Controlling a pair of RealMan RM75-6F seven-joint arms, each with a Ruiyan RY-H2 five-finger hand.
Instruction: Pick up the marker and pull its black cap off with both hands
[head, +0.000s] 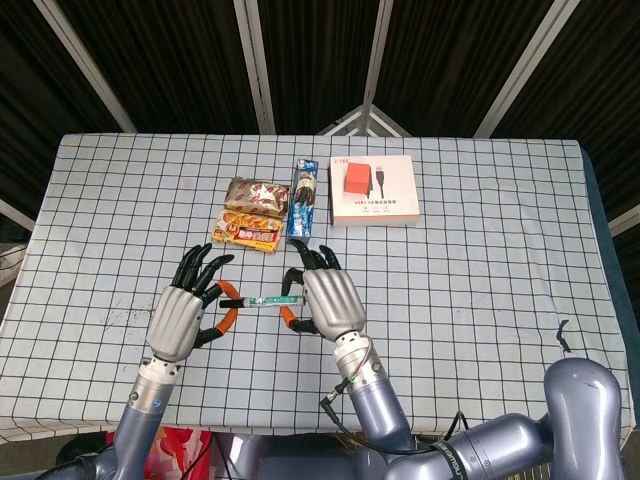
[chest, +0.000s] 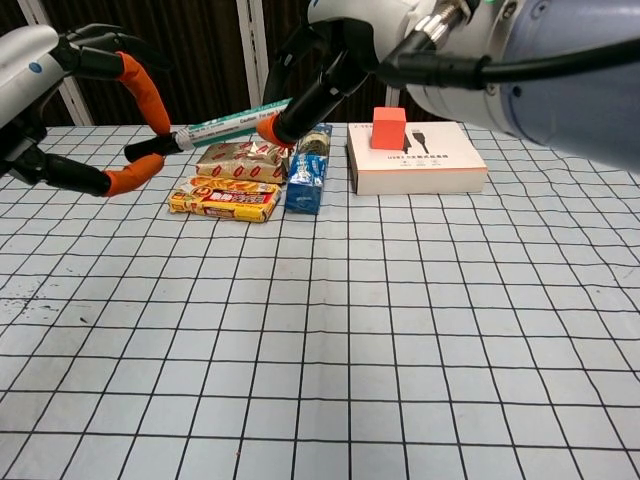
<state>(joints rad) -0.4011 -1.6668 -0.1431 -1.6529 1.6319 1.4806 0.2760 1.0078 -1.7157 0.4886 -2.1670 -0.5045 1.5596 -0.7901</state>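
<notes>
**Two robot hands hold a marker in the air above a checked table**

A wide table (head: 480, 260) covered in a white cloth with a black grid fills the scene. Behind it is a dark wall with pale slanted bars.

Toward the far side of the table, right of centre, lies a flat white box (head: 373, 190). It is closed, so its contents cannot be seen; its lid shows a picture of a cable, and a small red block (head: 355, 179) sits on the lid's left part. Just left of the box lies a long blue snack packet (head: 303, 199), sealed, pointing near to far. Left of that, two more sealed snack packets lie side by side: a brown and red one (head: 258, 195) farther back and a yellow and red one (head: 246, 231) just nearer, the two touching or almost so.

Nearer the robot, both hands are raised off the table, backs toward the head camera. The right hand (head: 330, 301) is clamped on the right end of the marker (head: 267, 300), pinching it with orange-tipped fingers. The marker is white with green print and lies roughly level, running left to right between the hands. The left hand (head: 182, 315) pinches the marker's black cap (chest: 148, 149) at the left end between its orange fingertips (chest: 135, 80), its other fingers spread. The cap is on the marker.
</notes>
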